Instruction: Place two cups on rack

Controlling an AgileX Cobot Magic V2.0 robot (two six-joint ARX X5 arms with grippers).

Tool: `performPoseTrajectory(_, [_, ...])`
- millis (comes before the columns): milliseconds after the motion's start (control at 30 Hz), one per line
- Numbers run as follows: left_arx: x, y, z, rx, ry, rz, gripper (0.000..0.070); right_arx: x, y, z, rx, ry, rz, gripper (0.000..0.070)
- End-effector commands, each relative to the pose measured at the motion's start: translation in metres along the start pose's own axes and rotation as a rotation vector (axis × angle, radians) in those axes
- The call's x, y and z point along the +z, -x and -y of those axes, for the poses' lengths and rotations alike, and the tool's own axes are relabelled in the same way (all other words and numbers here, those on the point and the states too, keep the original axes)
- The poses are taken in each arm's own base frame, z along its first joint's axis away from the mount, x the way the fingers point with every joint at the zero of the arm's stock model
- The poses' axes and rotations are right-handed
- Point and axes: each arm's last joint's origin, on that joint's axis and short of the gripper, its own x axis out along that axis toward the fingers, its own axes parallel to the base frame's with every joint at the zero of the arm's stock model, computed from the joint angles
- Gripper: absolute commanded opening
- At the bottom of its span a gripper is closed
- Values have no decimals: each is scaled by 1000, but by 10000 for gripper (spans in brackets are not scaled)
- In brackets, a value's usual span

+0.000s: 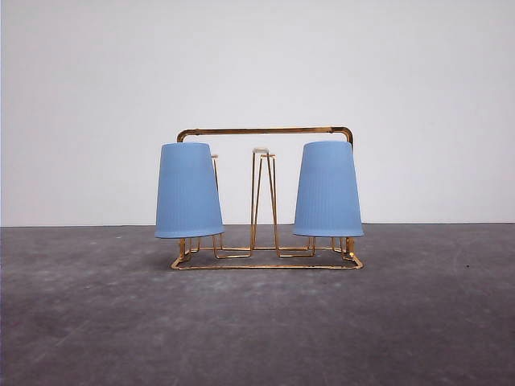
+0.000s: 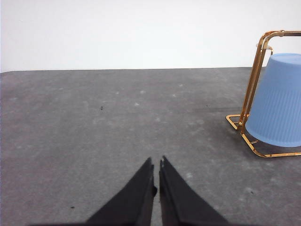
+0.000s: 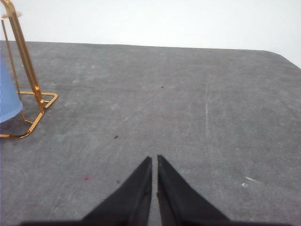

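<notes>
Two light-blue ribbed cups hang upside down on the gold wire rack: one cup on its left prong, the other cup on its right prong. A bare white-tipped prong stands between them. In the left wrist view my left gripper is shut with nothing in it, held up over the table, apart from a cup and the rack. My right gripper is also shut and empty, away from the rack's end and a cup's edge.
The rack stands near the middle of a dark grey table, with a white wall behind it. Open grey tabletop stretches in front of both grippers.
</notes>
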Motion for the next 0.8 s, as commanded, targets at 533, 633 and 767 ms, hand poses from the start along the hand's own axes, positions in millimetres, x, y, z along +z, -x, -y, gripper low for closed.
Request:
performPoseTrajectory(533, [-3,-1,0,1,3,-1,0,0,0,0,2,-7,6,19])
performPoseTrajectory(633, [-3,-1,0,1,3,-1,0,0,0,0,2,-7,6,19])
performPoseTrajectory(767, [-3,-1,0,1,3,-1,0,0,0,0,2,-7,6,19])
